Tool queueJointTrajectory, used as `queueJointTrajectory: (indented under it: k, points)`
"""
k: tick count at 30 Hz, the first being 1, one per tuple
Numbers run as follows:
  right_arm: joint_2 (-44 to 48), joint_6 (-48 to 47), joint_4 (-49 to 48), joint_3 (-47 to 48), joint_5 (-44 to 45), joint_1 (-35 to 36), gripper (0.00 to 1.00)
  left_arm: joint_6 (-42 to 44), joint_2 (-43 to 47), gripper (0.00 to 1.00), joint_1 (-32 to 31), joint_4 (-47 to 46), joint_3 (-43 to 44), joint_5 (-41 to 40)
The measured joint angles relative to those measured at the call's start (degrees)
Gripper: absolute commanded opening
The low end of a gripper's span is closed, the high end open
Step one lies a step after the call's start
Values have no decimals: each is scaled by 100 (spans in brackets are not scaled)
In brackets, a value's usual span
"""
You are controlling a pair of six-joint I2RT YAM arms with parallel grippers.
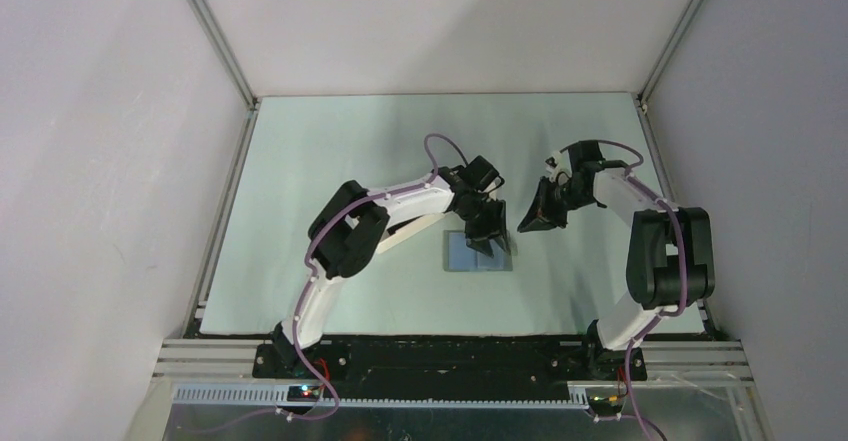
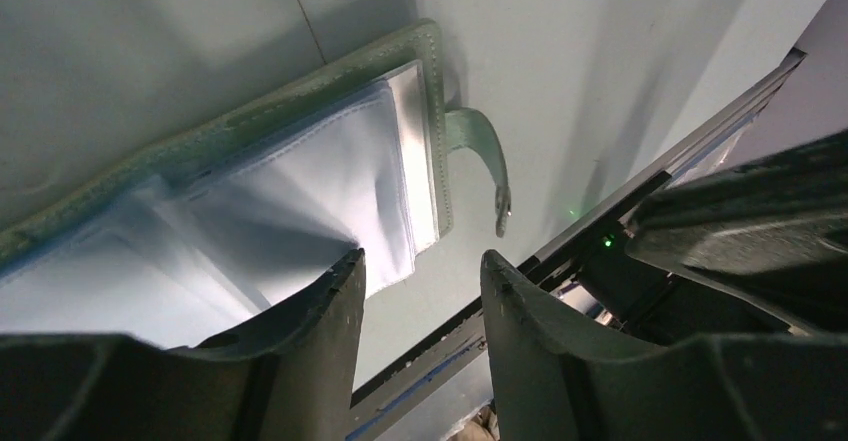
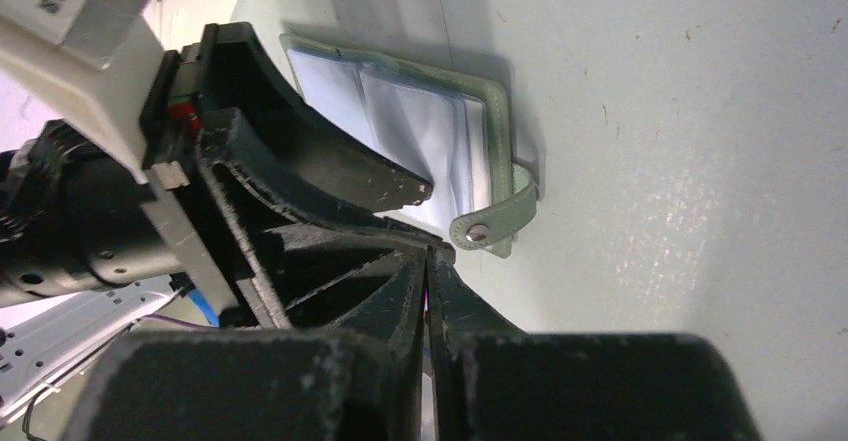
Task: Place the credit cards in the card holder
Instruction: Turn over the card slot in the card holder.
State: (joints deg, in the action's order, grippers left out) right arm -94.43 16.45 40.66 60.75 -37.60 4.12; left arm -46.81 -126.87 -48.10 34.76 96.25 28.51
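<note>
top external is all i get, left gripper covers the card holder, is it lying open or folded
Observer: Open. On the left wrist view the card holder lies flat with its pale sleeves facing up and the snap tab hanging off one edge.
Operator: ok is the left gripper clamped on a sleeve
Observer: No. The left gripper has its jaws apart with nothing between them, only table in the gap.
</note>
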Motion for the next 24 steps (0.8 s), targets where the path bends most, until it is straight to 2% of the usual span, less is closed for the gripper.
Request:
queueJointTrajectory:
  k: [4,8,11,14,19,24]
  points:
    - [0,-4,11,-2,0,48,5,-122,9,52,11,-455,-343,68]
    - [7,-13,15,-2,0,81,11,-177,326,59,68,-1134,-896,111]
    - [74,-7,-7,-20,-26,107,13,-181,863,65,175,-1574,-1419,37]
    - [203,9,-46,-26,-42,144,16,-271,1648,65,382,-2308,-2087,20]
    - [310,76,-79,85,-35,315,28,-494,2949,65,896,-3482,-3215,11]
    - [208,144,-72,796,44,787,35,-570,3936,65,1515,-3786,-4094,-323]
